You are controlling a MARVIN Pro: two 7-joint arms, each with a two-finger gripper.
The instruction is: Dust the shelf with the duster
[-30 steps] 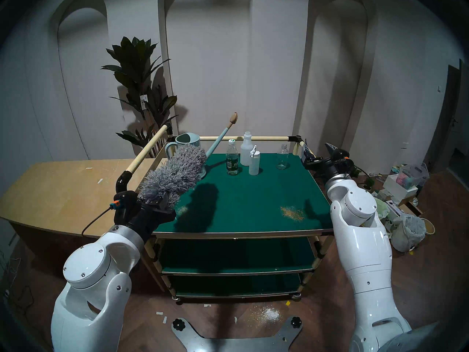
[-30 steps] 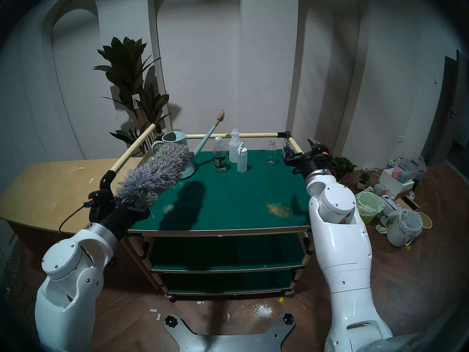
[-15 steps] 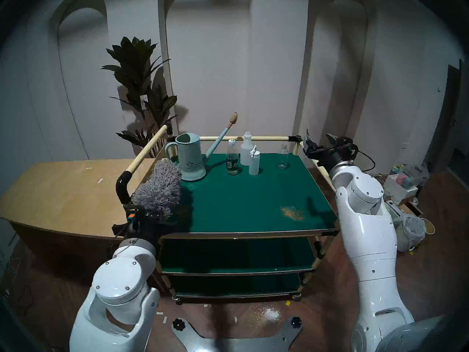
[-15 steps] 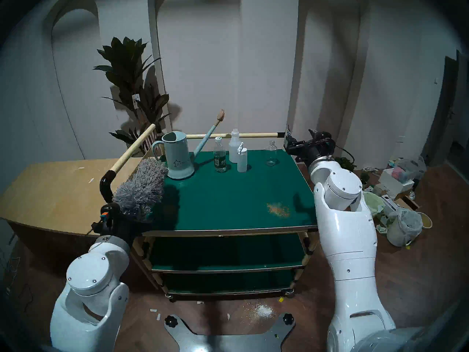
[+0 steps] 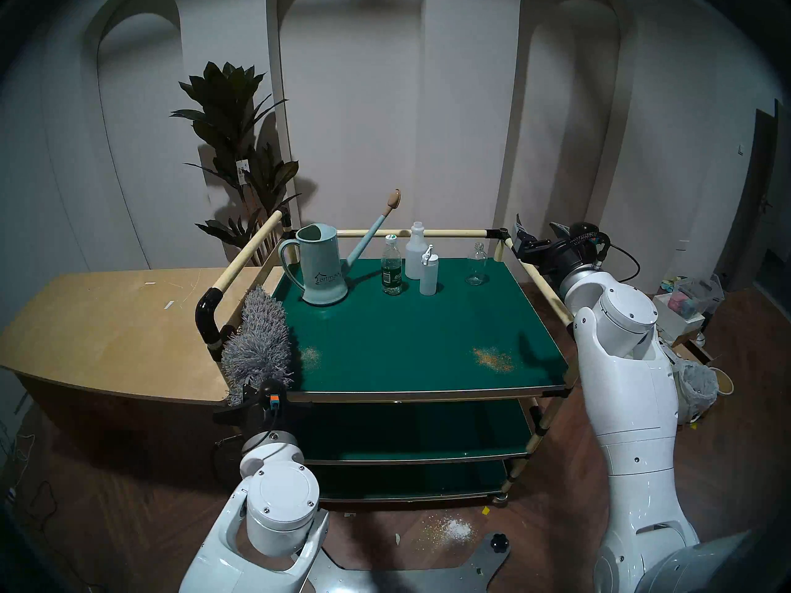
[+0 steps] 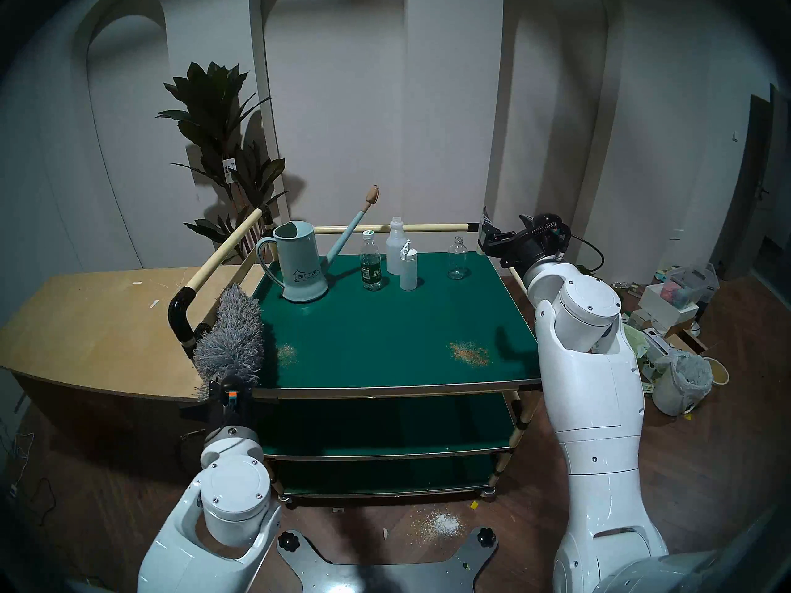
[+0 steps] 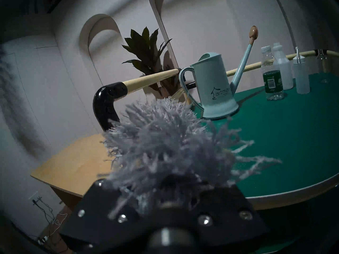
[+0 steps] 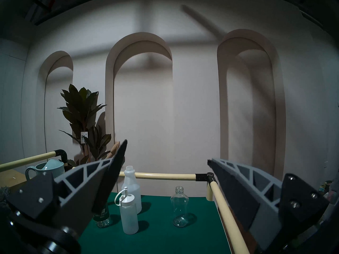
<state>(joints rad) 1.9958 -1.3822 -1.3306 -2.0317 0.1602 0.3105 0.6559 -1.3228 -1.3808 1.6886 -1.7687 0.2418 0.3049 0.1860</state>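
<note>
So the left gripper (image 5: 257, 393) has its fingers buried under grey fluff in the left wrist view; I can't see them, but the duster (image 5: 258, 341) stands out of it, so I'd say they're clamped on the short handle, which is hidden. The duster lies along the left edge of the shelf (image 5: 411, 335), tip pointing toward the back, strands brushing the green surface, probably parked there to start a sideways sweep. Just beside it sits a small sandy patch of crumbs (image 5: 311, 354), apparently just clear of the outermost strands, though I can't be sure. A bigger crumb patch (image 5: 493, 358) lies well apart near the right front corner, so most of the job looks undone. The right gripper (image 8: 167, 156) hangs empty with fingers spread wide over the right rail (image 8: 227, 209) at the back corner, probably just keeping out of the way. At the back stand a watering can (image 5: 320, 265), a green-label bottle (image 5: 391, 271), two white bottles (image 5: 421, 262) and a clear glass bottle (image 5: 476, 265), all easy to knock over. The lighting is dim, so finer dust on the green isn't readable.
</note>
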